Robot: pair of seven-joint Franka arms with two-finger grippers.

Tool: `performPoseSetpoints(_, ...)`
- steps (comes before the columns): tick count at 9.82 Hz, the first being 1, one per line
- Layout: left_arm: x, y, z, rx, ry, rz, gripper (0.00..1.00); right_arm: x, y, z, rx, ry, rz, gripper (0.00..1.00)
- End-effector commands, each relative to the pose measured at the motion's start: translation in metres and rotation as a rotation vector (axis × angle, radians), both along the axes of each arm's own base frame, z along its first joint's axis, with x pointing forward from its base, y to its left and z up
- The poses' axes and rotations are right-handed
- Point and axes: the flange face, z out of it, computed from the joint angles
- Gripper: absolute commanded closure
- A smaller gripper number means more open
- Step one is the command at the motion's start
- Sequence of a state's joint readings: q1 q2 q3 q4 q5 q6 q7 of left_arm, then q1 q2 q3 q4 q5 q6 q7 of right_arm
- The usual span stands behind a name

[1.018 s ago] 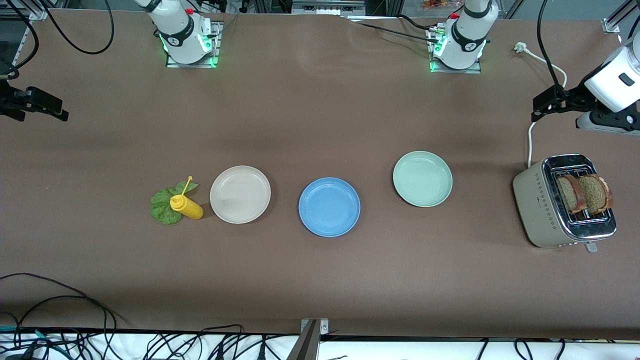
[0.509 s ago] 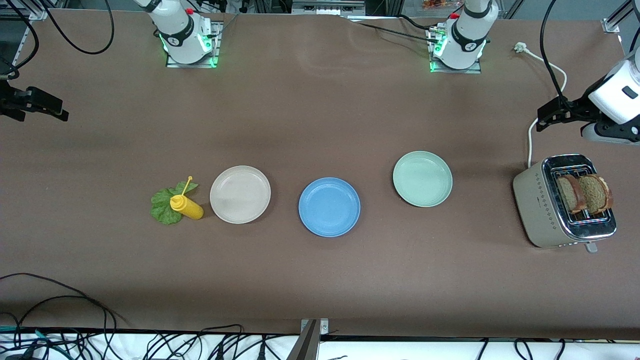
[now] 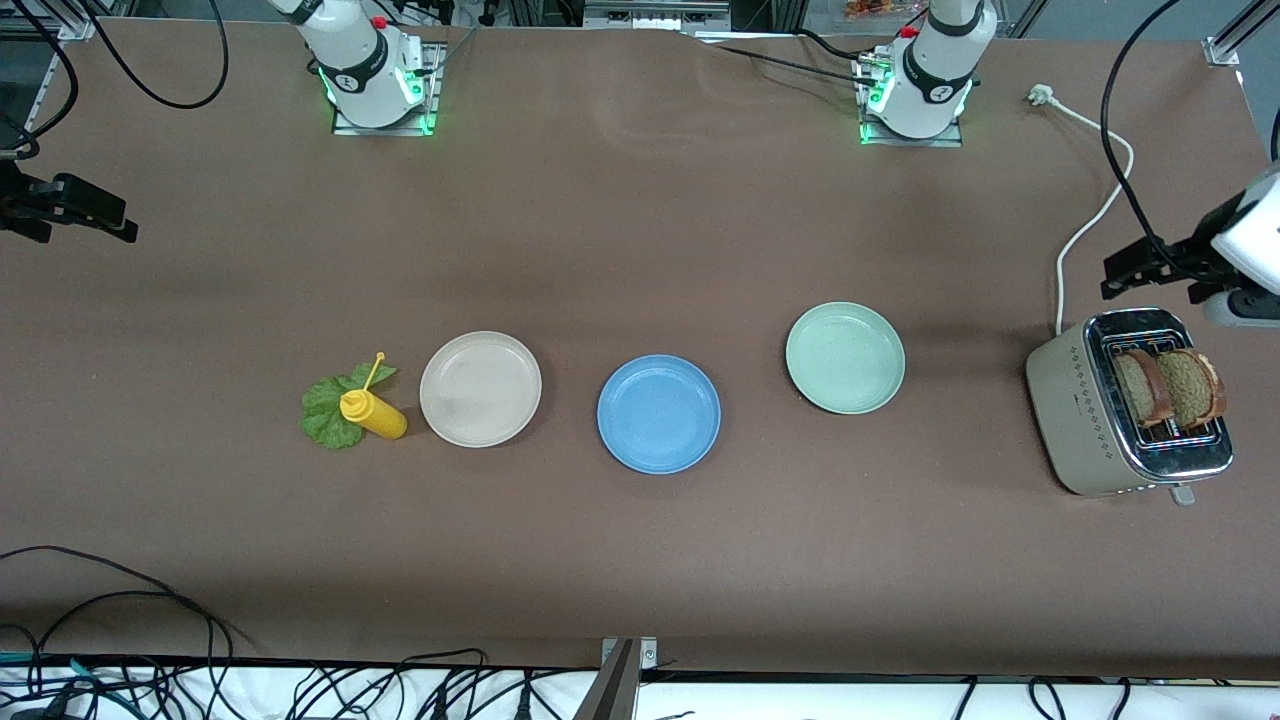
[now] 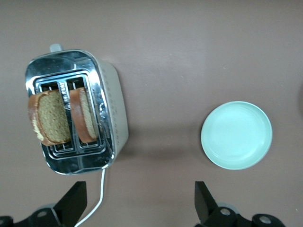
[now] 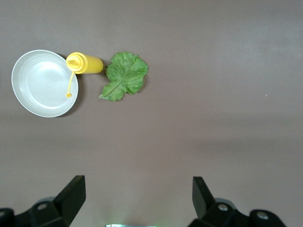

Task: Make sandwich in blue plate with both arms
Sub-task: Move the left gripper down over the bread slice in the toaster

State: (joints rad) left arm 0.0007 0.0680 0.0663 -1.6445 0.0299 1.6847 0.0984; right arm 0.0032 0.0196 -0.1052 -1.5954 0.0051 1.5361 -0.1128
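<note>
An empty blue plate (image 3: 658, 413) sits mid-table between a beige plate (image 3: 480, 388) and a pale green plate (image 3: 845, 357). Two bread slices (image 3: 1168, 388) stand in a toaster (image 3: 1085, 420) at the left arm's end. A lettuce leaf (image 3: 326, 411) lies beside a yellow squeeze bottle (image 3: 374, 411). The left gripper (image 4: 137, 203) hangs spread over the table by the toaster; the right gripper (image 5: 137, 201), spread and empty, is over bare table at the right arm's end.

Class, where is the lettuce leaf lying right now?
The lettuce leaf lies on the table toward the right arm's end, touching the yellow squeeze bottle, which sits between it and the beige plate.
</note>
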Motion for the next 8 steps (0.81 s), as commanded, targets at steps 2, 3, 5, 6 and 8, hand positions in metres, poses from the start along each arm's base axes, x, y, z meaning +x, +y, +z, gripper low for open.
performPoseSetpoints(2, 0.023, 0.044, -0.03, 0.037, -0.021, 0.051, 0.0, 0.001, 0.0, 0.005, 0.01, 0.003, 0.006, 0.0)
performPoseSetpoints(3, 0.028, 0.05, -0.04, 0.039, -0.02, 0.04, 0.0, 0.001, 0.0, 0.005, 0.011, 0.004, 0.007, 0.0)
performPoseSetpoints(5, 0.036, 0.064, -0.058, 0.034, -0.024, 0.052, 0.0, 0.001, 0.0, 0.005, 0.011, 0.004, 0.007, 0.0)
performPoseSetpoints(6, 0.037, 0.074, -0.065, 0.034, -0.018, 0.063, 0.0, 0.001, 0.0, 0.005, 0.011, 0.004, 0.007, 0.0)
performPoseSetpoints(8, 0.045, 0.083, -0.081, 0.032, -0.032, 0.071, 0.0, 0.0, 0.0, 0.005, 0.011, 0.007, 0.008, 0.0)
